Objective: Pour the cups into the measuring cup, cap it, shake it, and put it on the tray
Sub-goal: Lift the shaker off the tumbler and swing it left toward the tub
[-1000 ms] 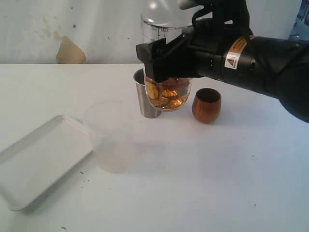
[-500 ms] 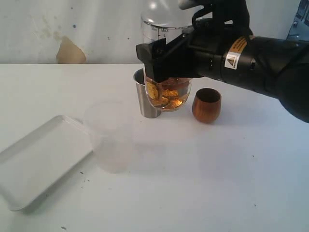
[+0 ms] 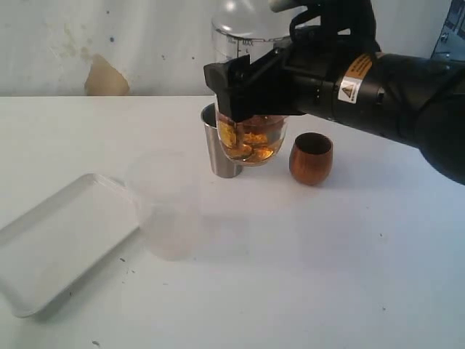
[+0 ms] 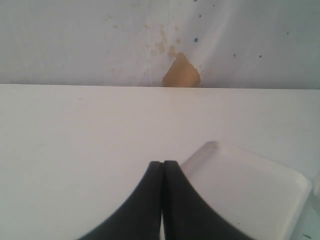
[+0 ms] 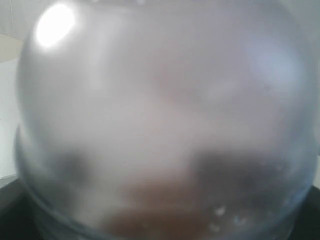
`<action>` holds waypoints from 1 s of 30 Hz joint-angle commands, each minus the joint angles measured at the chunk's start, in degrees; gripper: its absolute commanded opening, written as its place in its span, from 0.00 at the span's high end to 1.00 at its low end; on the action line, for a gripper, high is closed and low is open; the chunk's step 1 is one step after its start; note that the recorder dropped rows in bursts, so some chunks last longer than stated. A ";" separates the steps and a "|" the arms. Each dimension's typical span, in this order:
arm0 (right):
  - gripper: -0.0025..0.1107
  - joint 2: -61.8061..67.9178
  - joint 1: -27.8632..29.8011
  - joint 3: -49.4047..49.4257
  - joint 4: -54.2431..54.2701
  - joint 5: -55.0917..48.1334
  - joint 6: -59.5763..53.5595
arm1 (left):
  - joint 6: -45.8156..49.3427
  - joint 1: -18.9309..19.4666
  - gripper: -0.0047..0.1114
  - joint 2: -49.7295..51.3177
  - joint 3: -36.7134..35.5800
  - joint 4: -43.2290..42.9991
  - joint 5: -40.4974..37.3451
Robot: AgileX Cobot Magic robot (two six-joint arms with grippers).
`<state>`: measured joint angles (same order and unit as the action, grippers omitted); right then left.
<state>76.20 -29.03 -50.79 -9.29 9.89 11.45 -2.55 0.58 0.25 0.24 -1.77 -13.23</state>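
Shifted since one second ago: measuring cup (image 3: 251, 149) and right end effector (image 3: 243, 91), both a trace higher and toward 9 o'clock; golden pieces in the cup resettled; all other items unmoved. Right end effector: black, clamped around the measuring cup's mid-body and holding it upright at 12 o'clock of the desk (image 3: 327, 276), base apparently lifted off the surface. Measuring cup: clear, graduated, lower part filled with golden-brown pieces; it fills the right wrist view as a blurred dome (image 5: 160, 120). Steel tumbler (image 3: 216, 149): upright, just behind the measuring cup, on its 9 o'clock side. Wooden cup (image 3: 311, 158): upright, near the measuring cup at its 3 o'clock, apart from it. Frosted cup (image 3: 166, 207): upright, near desk centre, toward 9 o'clock. Tray (image 3: 51, 247): white, at 8 o'clock of the desk, just beside the frosted cup. Left end effector (image 4: 163, 200): fingers pressed together, holding nothing, above the desk at the tray's corner (image 4: 250, 185).
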 commanded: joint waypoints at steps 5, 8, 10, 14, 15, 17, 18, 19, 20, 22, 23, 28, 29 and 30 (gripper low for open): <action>0.98 4.17 0.12 -1.82 -1.81 9.51 -11.45 | -0.03 0.08 0.96 -0.25 -0.24 0.67 0.21; 0.98 7.36 0.12 -4.95 -1.79 3.28 -17.39 | -0.03 0.08 0.96 -0.25 -0.24 0.67 0.21; 0.98 9.35 0.12 -7.40 -1.79 -1.18 -23.08 | -0.03 0.08 0.96 -0.25 -0.24 0.67 0.21; 0.98 11.24 0.12 -9.95 -1.69 -3.28 -27.98 | -0.03 0.08 0.96 -0.25 -0.24 0.67 0.10; 0.98 11.37 0.12 -10.45 -1.69 -3.28 -28.31 | -0.03 0.08 0.96 -0.25 -0.24 0.67 0.10; 0.98 11.51 0.42 -10.50 -1.69 -3.16 -29.66 | -0.03 0.08 0.96 -0.25 -0.24 0.67 0.10; 0.98 11.63 0.52 -10.50 -1.69 -3.16 -29.80 | -0.03 0.08 0.96 -0.25 -0.24 0.67 0.10; 0.98 12.05 1.09 -10.50 -1.69 -3.16 -30.54 | -0.03 0.08 0.96 -0.25 -0.24 0.67 0.10; 0.98 12.47 1.55 -10.50 -1.69 -3.16 -30.95 | -0.03 0.08 0.96 -0.25 -0.24 0.67 0.10; 0.98 13.73 2.68 -10.50 -1.69 -3.26 -31.78 | -0.03 0.08 0.96 -0.25 -0.24 0.67 0.10; 0.98 14.42 3.02 -10.50 -1.69 -3.38 -32.28 | -0.03 0.08 0.96 -0.25 -0.24 0.67 0.10; 0.98 16.73 4.58 -10.50 -1.69 -3.38 -36.34 | -0.03 0.08 0.96 -0.25 -0.24 0.67 0.10; 0.98 16.90 4.58 -10.50 -1.69 -3.38 -38.14 | -0.03 0.08 0.96 -0.25 -0.24 0.67 0.10; 0.98 17.06 4.58 -10.50 -1.69 -3.38 -39.99 | -0.03 0.08 0.96 -0.25 -0.24 0.67 0.10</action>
<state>93.67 -24.97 -60.52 -10.57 3.21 -23.90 -2.55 0.58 0.25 0.24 -1.77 -13.23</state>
